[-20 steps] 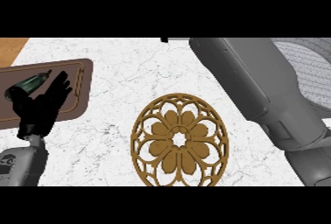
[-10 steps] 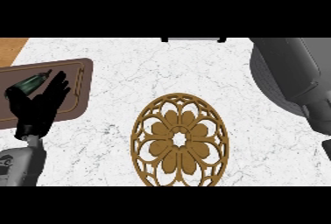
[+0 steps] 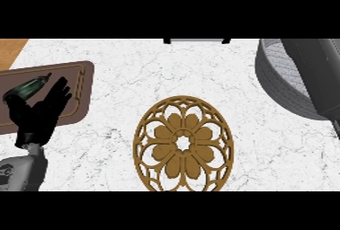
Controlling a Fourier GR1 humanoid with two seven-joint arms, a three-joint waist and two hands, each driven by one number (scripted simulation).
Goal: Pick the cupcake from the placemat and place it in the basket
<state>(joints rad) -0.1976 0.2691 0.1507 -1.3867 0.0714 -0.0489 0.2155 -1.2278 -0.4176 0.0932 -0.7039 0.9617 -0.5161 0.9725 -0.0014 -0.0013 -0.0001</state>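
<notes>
A round golden placemat (image 3: 183, 144) with an openwork flower pattern lies flat on the white marble table (image 3: 133, 58), and everything else can be placed from it. No cupcake shows on the placemat or anywhere in the head view, so where it is cannot be told.

Up and to the right of the placemat, well apart from it, sits a grey basket (image 3: 282, 83) at the right edge of the view; only part of its rim and ribbed wall shows. A grey forearm (image 3: 319, 72) crosses over the basket from the right edge and covers much of it. The right robot hand is out of view, so its state cannot be seen.

To the left of the placemat, a brown tray (image 3: 78, 92) with a thin lighter line near its border lies on the table, apart from the placemat. A dark green bottle (image 3: 28, 87) lies on its side on the tray's left part. The left robot hand (image 3: 40, 112) shows at the left edge, in front of the tray, fingers straight and pointing up, open and holding nothing. Its fingertips lie just beside the bottle; whether they touch it cannot be told.

At the top edge, above the placemat, a small grey object (image 3: 196, 41) is cut off by the frame.
</notes>
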